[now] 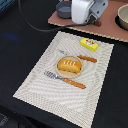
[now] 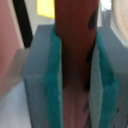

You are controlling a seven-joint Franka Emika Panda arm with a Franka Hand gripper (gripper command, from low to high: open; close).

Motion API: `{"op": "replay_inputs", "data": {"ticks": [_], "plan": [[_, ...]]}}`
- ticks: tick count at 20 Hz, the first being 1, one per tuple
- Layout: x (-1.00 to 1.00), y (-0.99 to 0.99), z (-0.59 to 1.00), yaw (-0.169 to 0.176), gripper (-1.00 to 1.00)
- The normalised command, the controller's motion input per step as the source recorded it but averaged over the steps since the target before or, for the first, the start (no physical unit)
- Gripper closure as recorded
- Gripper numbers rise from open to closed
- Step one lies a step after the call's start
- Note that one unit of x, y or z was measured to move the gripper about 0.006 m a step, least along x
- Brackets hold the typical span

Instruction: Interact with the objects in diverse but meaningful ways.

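My gripper [image 1: 95, 19] hangs over the brown board at the back of the exterior view. The wrist view shows its teal pads [image 2: 54, 75] shut on the reddish-brown tomato between them. On the woven placemat [image 1: 35, 80] a golden scored bread loaf [image 1: 69, 64] sits on a tan plate [image 1: 69, 74]. An orange-handled fork [image 1: 65, 80] lies in front of the plate and an orange-handled knife [image 1: 82, 57] behind it. A yellow packet block [image 1: 89, 44] lies near the mat's far edge. The tomato is in my gripper.
A brown board [image 1: 107, 27] lies at the back, with a grey-blue pot [image 1: 64, 9] on the exterior view's left of my gripper and another pot [image 1: 123, 17] at the right edge. A black cable [image 1: 35, 25] runs over the dark table.
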Motion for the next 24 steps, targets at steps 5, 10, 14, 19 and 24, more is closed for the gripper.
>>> {"op": "replay_inputs", "data": {"ticks": [5, 10, 14, 19, 24], "plan": [[-1.00, 0.50, -0.06, 0.010, 1.00], [-1.00, 0.43, -0.09, 0.000, 1.00], [-0.97, 0.38, -0.17, 0.000, 1.00], [-0.77, 0.44, -0.19, 0.002, 1.00], [-0.64, 0.48, -0.26, 0.012, 1.00]]}}
